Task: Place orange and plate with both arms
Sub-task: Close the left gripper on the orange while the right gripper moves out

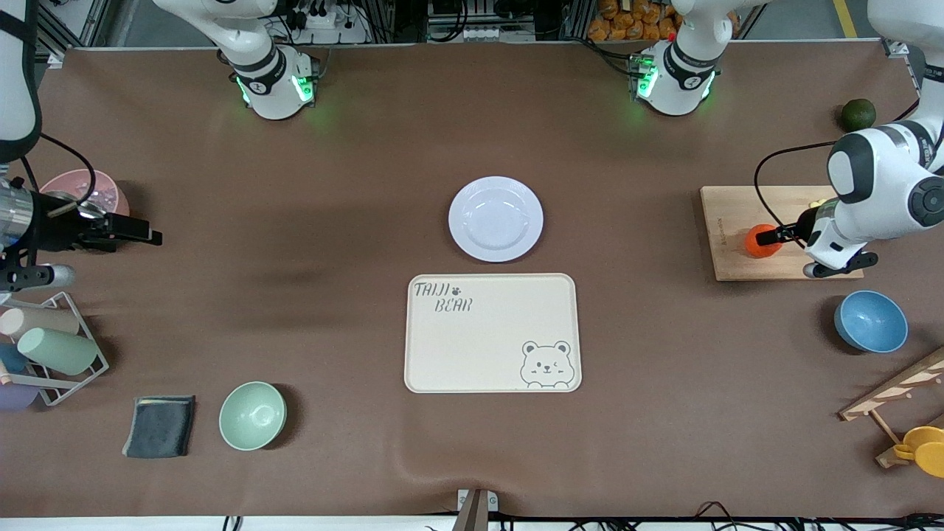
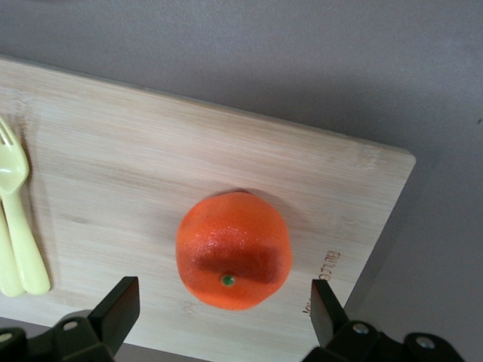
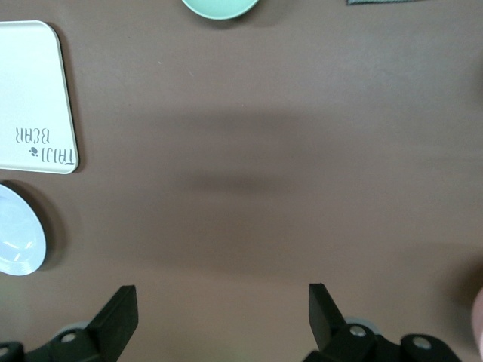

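The orange (image 2: 234, 250) rests on a wooden cutting board (image 1: 726, 243) toward the left arm's end of the table. It lies between the left gripper's (image 2: 225, 309) widely spread fingers, untouched, apparently lined up for a grasp. The plate (image 1: 495, 218) sits mid-table, just beside the bear-printed tray (image 1: 492, 332). The right gripper (image 3: 223, 313), fingers apart and empty, waits over bare table.

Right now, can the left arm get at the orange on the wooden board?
Probably yes. The left tool is open right over the orange, one finger on each side. The orange lies on the wooden board; the yellow fork lies well apart, so nothing blocks the way.
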Tool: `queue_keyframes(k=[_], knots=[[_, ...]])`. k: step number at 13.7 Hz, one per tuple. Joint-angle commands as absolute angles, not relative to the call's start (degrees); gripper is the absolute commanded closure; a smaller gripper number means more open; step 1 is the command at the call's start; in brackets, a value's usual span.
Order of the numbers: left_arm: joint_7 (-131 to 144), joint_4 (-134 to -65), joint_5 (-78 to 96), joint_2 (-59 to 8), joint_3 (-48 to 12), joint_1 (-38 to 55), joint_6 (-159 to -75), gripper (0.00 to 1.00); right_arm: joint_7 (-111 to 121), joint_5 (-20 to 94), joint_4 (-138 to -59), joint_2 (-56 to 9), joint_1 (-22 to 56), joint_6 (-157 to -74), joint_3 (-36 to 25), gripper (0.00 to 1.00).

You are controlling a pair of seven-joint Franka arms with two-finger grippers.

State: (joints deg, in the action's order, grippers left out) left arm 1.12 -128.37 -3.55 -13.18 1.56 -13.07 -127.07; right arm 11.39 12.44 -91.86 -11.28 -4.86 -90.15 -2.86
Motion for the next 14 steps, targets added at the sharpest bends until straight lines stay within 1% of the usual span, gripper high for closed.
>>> queue_keyframes(k=[1,3,6,10,14], knots=[[0.26,-128.76,-4.31,-14.32,1.05,-13.80,-129.37,0.00,11.34,13.97,-91.67,-11.60,-5.36,-88.25,-2.37,0.00],[0.26,-128.67,-4.31,-14.68,1.05,-13.62,-129.90,0.00,11.34,16.94,-91.67,-12.30,-4.92,-87.98,-2.37,0.00],[0.26,-128.32,-3.96,-15.47,0.97,-13.71,-130.08,0.00,11.43,22.22,-92.02,-15.37,-5.62,-87.72,-2.37,0.00],[0.26,-128.23,-3.87,-17.48,0.97,-13.62,-132.71,0.00,11.43,25.74,-93.34,-16.34,-6.85,-87.10,-2.46,0.00],[0.35,-128.23,-3.78,-18.63,0.97,-13.80,-133.07,0.00,11.34,28.38,-96.68,-16.35,-6.77,-87.45,-2.46,0.00]])
